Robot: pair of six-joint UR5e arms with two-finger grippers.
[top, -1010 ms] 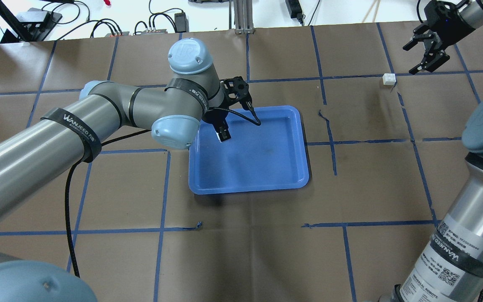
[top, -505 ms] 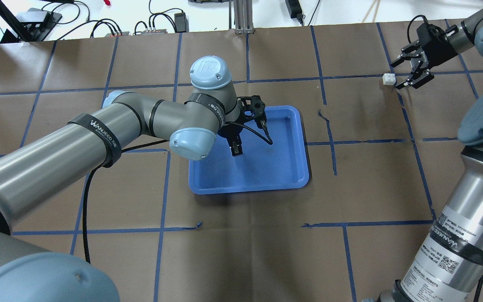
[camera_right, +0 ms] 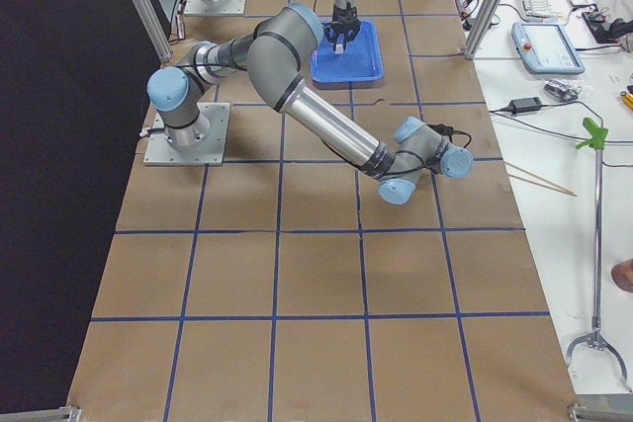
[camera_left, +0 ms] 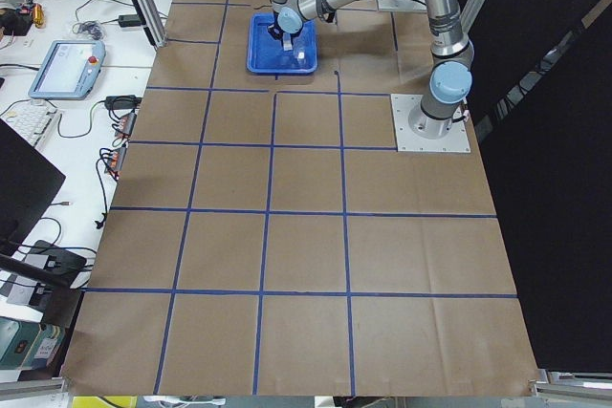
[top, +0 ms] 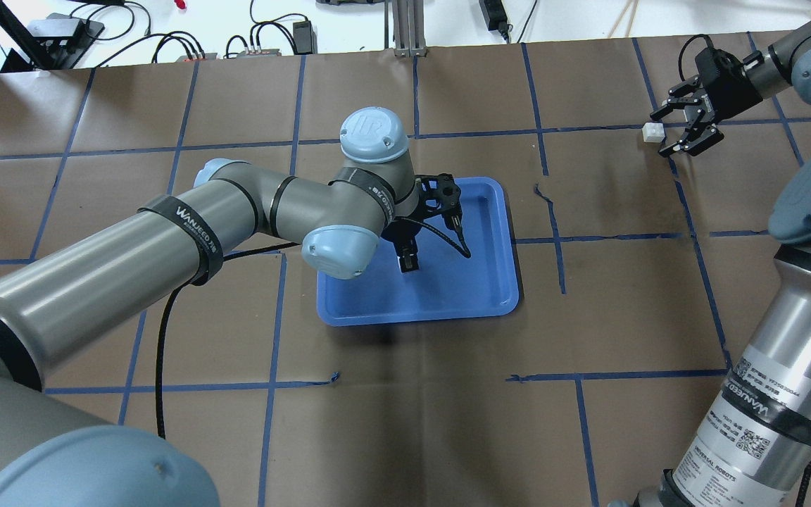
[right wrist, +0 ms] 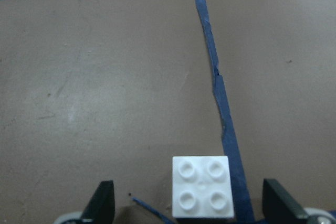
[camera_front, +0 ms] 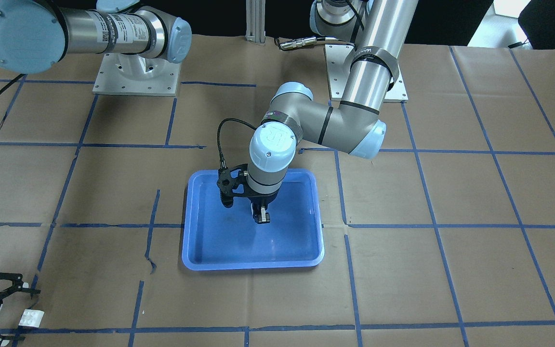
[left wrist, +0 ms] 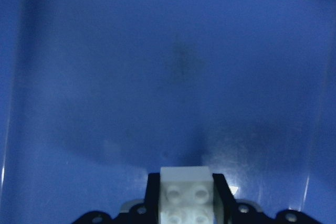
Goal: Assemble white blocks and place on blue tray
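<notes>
Two white blocks are well apart, one held over the blue tray and the other on the brown-papered table. At the centre of the overhead frame, the left gripper reaches down over the blue tray, its jaws clamped on either side of one white block. That block's studs face the wrist camera. It appears to hang just above the tray floor, though the views do not settle whether it touches. At the upper right of the overhead frame, the right gripper is spread wide around the second white block. This block rests studs-up on the paper between the two fingers, clear of both. Its edge lies against a blue tape line that runs up the wrist frame.
</notes>
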